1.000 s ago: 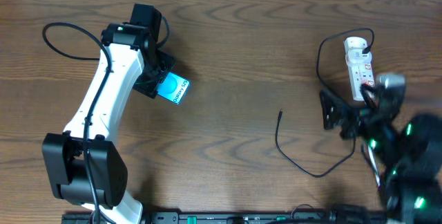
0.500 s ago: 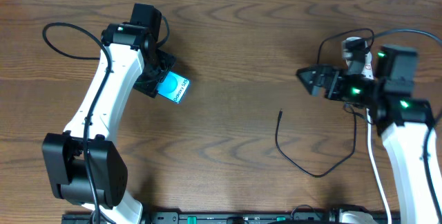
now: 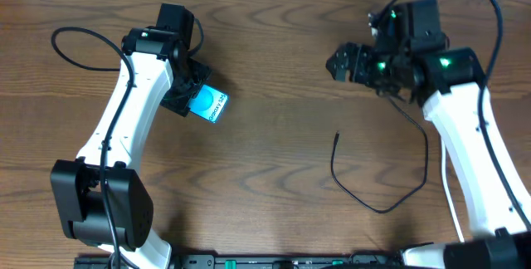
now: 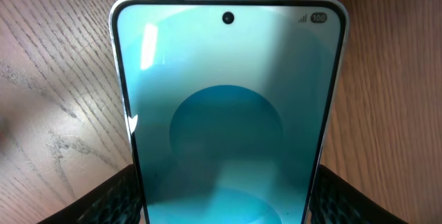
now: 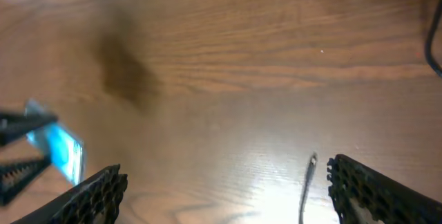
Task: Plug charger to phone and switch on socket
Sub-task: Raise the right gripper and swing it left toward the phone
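Overhead view: the right arm has swung off the table's [image 3: 274,20] 3 o'clock edge, and the right gripper [image 3: 340,60] now hangs at 12 o'clock of the plug tip [image 3: 336,137].
Right gripper: fingers spread wide, nothing between them.
Charger [image 3: 382,210]: loose on the wood, looping from 5 o'clock up to its free tip near centre, untouched.
Left gripper [image 3: 195,97]: pinching the phone [image 3: 209,105] by its lower sides at 10 o'clock, unmoved over the last second, screen lit.
Socket: hidden under the right arm; its switch cannot be read.
Meaning: the right arm appears to be lining up on the plug tip; pickup, plugging and switching all remain undone.
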